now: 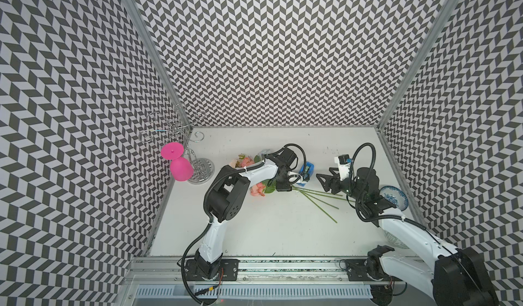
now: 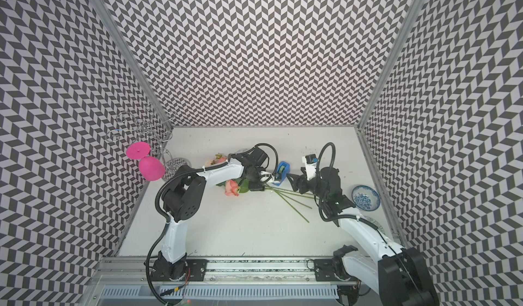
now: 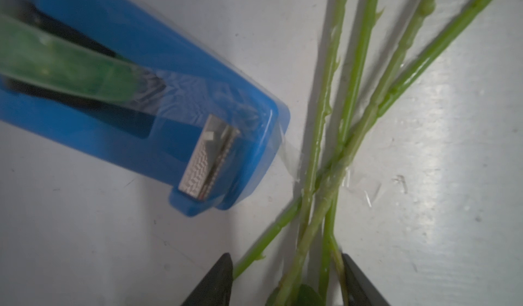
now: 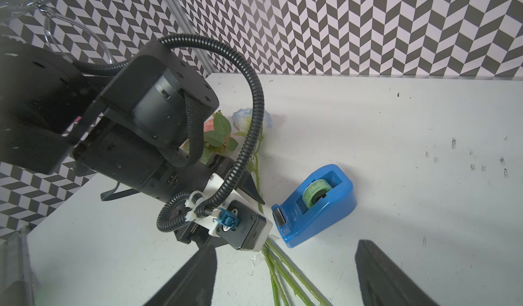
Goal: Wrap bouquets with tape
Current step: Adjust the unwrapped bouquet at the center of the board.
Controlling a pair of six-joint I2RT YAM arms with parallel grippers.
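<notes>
Top views: roses [image 1: 258, 190] lie flat mid-bench [image 1: 254, 233], with the blooms under the left arm [image 1: 256, 174] and the bare stems [image 1: 319, 202] fanning toward the right arm. A blue tape dispenser shows in both top views [image 1: 307, 171] [image 2: 283, 174], standing just behind the stems. The left arm's wrist bends down over the stems beside the dispenser. Right fingers [image 1: 325, 181] hang near its other side, spread wide with nothing in them. A pink goblet [image 1: 181, 171] hangs upside down on a wire rack [image 1: 175, 129] in the far left corner, and a patterned bowl [image 1: 394, 199] sits at the right edge. Left wrist view: left fingers [image 3: 215, 284] are partly apart, straddling the crossed stems; one pad touches a stem but nothing is clamped. A clear strip of tape [image 3: 356, 185] lies over the crossing and seems to reach back to the dispenser's cutter [image 3: 209, 166]. Right wrist view: the right fingers are wide and empty above the stem ends, with the dispenser upright on the bench just beyond.
</notes>
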